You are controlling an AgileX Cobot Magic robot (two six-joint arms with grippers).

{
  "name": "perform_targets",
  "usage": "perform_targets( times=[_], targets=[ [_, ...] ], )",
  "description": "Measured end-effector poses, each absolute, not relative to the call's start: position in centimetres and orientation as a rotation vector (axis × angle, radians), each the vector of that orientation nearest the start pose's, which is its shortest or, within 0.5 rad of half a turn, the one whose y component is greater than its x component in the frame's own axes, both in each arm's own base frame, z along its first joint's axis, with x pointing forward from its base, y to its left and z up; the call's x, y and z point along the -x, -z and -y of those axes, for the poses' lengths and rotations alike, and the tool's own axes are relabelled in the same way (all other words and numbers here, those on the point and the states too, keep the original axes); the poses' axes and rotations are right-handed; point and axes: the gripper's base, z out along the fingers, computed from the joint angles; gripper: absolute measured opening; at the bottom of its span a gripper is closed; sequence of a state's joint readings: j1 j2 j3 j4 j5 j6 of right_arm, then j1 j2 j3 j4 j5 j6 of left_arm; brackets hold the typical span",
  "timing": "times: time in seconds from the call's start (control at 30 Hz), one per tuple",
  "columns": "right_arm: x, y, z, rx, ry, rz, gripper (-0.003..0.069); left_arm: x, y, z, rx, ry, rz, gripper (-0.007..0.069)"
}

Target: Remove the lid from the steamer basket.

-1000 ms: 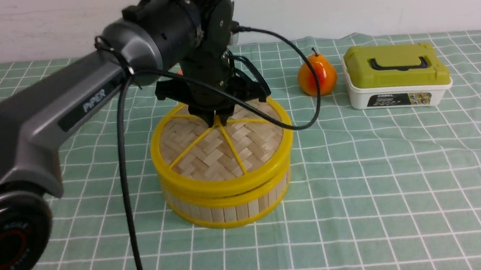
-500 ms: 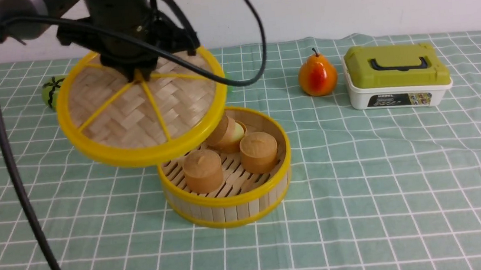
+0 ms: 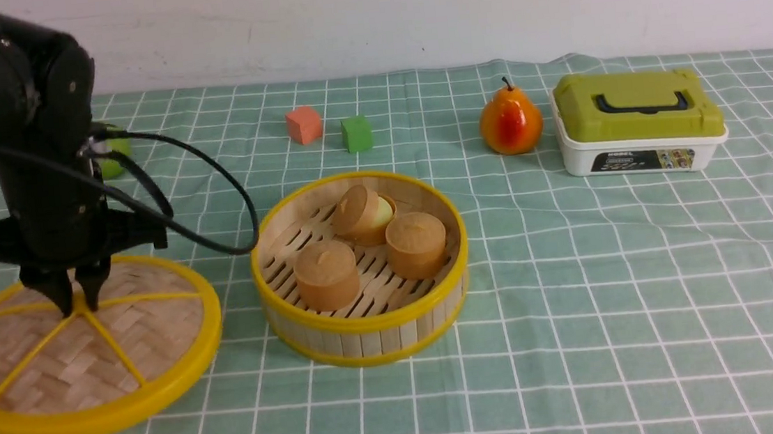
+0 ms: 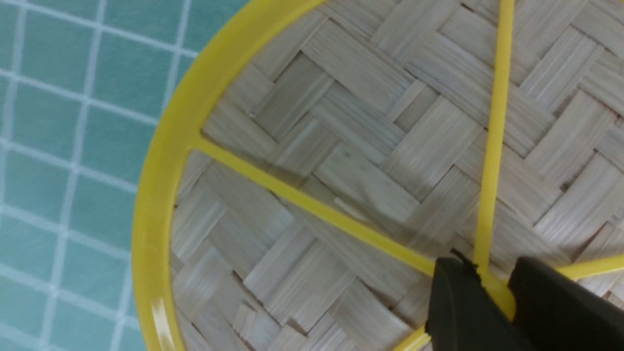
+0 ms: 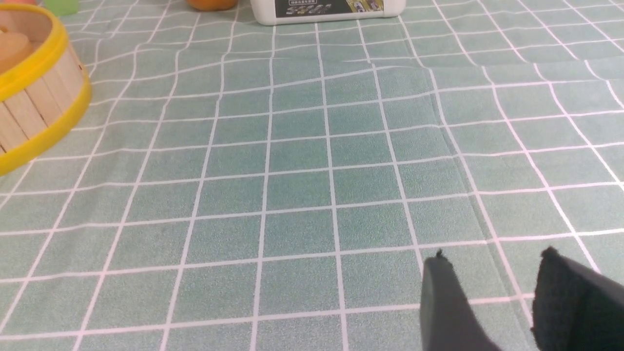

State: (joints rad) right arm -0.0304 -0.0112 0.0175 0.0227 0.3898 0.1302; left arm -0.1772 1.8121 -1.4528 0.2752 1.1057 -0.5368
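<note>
The lid [image 3: 84, 355], a woven bamboo disc with a yellow rim and spokes, is held just above the cloth at the front left, apart from the steamer basket [image 3: 369, 337]. My left gripper [image 3: 78, 303] points straight down and is shut on the lid's yellow centre hub. In the left wrist view the lid [image 4: 341, 146] fills the frame and the gripper [image 4: 492, 287] pinches the hub. The basket stands uncovered in the middle with three brown cakes inside. My right gripper [image 5: 492, 273] hangs open over bare cloth, to the right of the basket [image 5: 34, 112].
An orange cube [image 3: 303, 125] and a green cube [image 3: 357, 133] lie behind the basket. A pear [image 3: 510, 122] and a white box with an olive-green lid [image 3: 637, 121] stand at the back right. A green fruit [image 3: 112, 160] peeks from behind the left arm.
The left gripper lifted the lid off the basket, carried it left and is lowering it toward the cloth. The basket now stands uncovered, showing the cakes.
</note>
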Motion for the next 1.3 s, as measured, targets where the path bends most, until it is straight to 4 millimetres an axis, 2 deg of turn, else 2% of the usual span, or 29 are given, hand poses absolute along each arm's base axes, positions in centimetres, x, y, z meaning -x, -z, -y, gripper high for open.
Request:
perform_targets(
  times=[0.17,0.47,0.6,0.63,0.73,0.77,0.83,0.93,0.97,1.0,1.03,1.1,1.17,1.2,1.23,1.27,1.3],
  targets=[
    [-5.2,-17.3,0.1,-0.165,-0.091,-1.873,0.0241,-37.6,-24.6,5.1,0.367,-0.128,-2.78,0.0112],
    [-5.2,-17.3,0.1,-0.165,-0.091,-1.873,0.0241,-39.0,-21.2,5.3,0.37,-0.152,-2.813,0.0128],
    [-5.2,-17.3,0.1,-0.165,-0.091,-1.873,0.0241,-39.2,-20.7,5.3,0.436,-0.147,-2.811,0.0206],
    [-5.2,-17.3,0.1,-0.165,-0.091,-1.873,0.0241,-39.2,-20.7,5.3,0.474,-0.14,-2.798,0.0263],
    [-5.2,-17.3,0.1,-0.165,-0.091,-1.873,0.0241,-39.2,-21.4,5.3,0.498,-0.121,-2.761,0.0344],
    [-5.2,-17.3,0.1,-0.165,-0.091,-1.873,0.0241,-39.2,-21.5,5.3,0.498,-0.12,-2.759,0.0349],
    [-5.2,-17.3,0.1,-0.165,-0.091,-1.873,0.0241,-38.8,-23.3,5.2,0.497,-0.095,-2.71,0.0384],
    [-5.2,-17.3,0.1,-0.165,-0.091,-1.873,0.0241,-38.0,-26.6,5.0,0.453,-0.067,-2.646,0.0354],
    [-5.2,-17.3,0.1,-0.165,-0.091,-1.873,0.0241,-37.6,-27.7,5.0,0.423,-0.066,-2.634,0.0326],
    [-5.2,-17.3,0.1,-0.165,-0.091,-1.873,0.0241,-36.7,-29.5,4.8,0.376,-0.065,-2.614,0.0258],
    [-5.2,-17.3,0.1,-0.165,-0.091,-1.873,0.0241,-36.1,-30.2,4.7,0.344,-0.075,-2.614,0.0223],
    [-5.2,-17.3,0.1,-0.165,-0.091,-1.873,0.0241,-34.6,-32.4,4.4,0.298,-0.085,-2.604,0.0107],
    [-5.2,-17.3,0.1,-0.165,-0.091,-1.873,0.0241,-32.4,-34.6,4.0,0.268,-0.087,-2.604,0.0008],
    [-5.2,-17.3,0.1,-0.165,-0.091,-1.873,0.0241,-32.1,-34.7,4.0,0.262,-0.089,-2.613,-0.0004],
    [-5.2,-17.3,0.1,-0.165,-0.091,-1.873,0.0241,-30.8,-35.6,3.8,0.248,-0.073,-2.607,-0.0013],
    [-5.2,-17.3,0.1,-0.165,-0.091,-1.873,0.0241,-28.6,-37.1,3.7,0.218,-0.027,-2.579,-0.0013],
    [-5.2,-17.3,0.1,-0.165,-0.091,-1.873,0.0241,-27.4,-37.5,3.7,0.194,-0.002,-2.57,-0.0013]
  ],
)
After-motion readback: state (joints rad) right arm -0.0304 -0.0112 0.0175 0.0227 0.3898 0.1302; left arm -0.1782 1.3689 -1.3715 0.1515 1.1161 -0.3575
